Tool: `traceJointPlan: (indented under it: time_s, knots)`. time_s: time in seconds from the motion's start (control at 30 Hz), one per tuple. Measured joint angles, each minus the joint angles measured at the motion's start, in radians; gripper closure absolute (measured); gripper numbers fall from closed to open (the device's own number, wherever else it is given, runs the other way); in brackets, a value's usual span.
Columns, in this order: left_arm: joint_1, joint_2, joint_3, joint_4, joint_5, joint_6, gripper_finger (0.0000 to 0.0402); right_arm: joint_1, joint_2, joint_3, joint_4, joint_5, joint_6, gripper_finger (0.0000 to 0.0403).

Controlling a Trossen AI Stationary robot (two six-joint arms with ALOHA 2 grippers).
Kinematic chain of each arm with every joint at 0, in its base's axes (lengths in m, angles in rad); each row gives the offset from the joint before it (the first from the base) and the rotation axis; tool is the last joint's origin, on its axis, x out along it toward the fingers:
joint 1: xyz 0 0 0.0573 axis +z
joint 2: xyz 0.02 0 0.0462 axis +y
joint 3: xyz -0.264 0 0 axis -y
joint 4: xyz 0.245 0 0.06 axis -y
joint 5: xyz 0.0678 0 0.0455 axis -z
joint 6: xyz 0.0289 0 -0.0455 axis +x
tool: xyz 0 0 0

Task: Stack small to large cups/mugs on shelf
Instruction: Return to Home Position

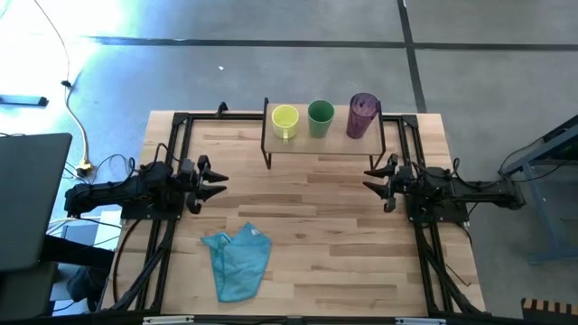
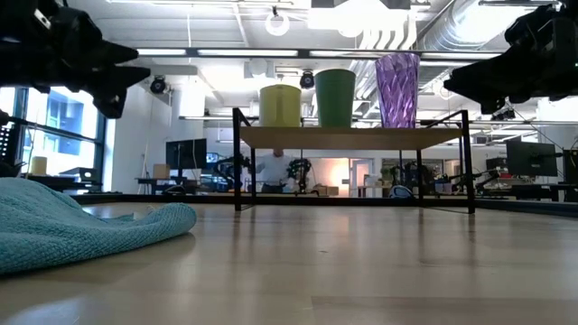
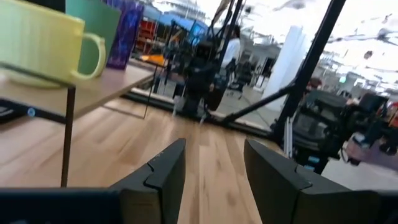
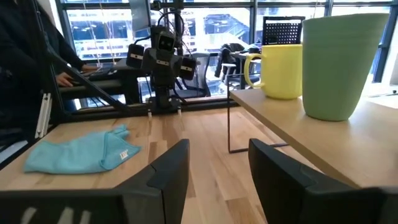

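The yellow mug (image 1: 284,120), the green cup (image 1: 321,118) and the purple tumbler (image 1: 362,116) stand upright in a row, bases on the light-wood shelf (image 1: 325,144), at the table's far side. The low view shows the same row: mug (image 2: 280,105), cup (image 2: 335,97), tumbler (image 2: 397,89) on the shelf (image 2: 352,136). My left gripper (image 1: 217,180) hovers open near the table's left edge, in front of the shelf. My right gripper (image 1: 375,178) hovers open near the right edge. In the wrist views the open fingers (image 3: 208,180) (image 4: 217,177) hold nothing.
A crumpled teal cloth (image 1: 237,260) lies on the tabletop near the front, left of centre; it fills the low view's left foreground (image 2: 72,230). Bare wood (image 1: 307,208) lies between the arms. A person (image 4: 25,56) shows beyond the table in the right wrist view.
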Motion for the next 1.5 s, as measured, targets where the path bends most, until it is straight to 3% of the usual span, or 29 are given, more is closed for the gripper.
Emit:
traceJointPlan:
  time_s: [0.53,1.07,1.5]
  knots:
    - [0.000,0.000,0.000,-0.032,-0.001,0.067,0.0252,0.000,0.029,0.001,-0.020,-0.099,-0.021,0.0247]
    - [0.000,0.024,0.000,-0.036,-0.019,0.155,0.0252,0.000,0.029,0.002,-0.025,-0.124,-0.021,0.0247]
    - [0.000,0.025,0.000,-0.035,-0.023,0.138,0.0252,0.000,0.029,0.002,-0.025,-0.123,-0.028,0.0247]
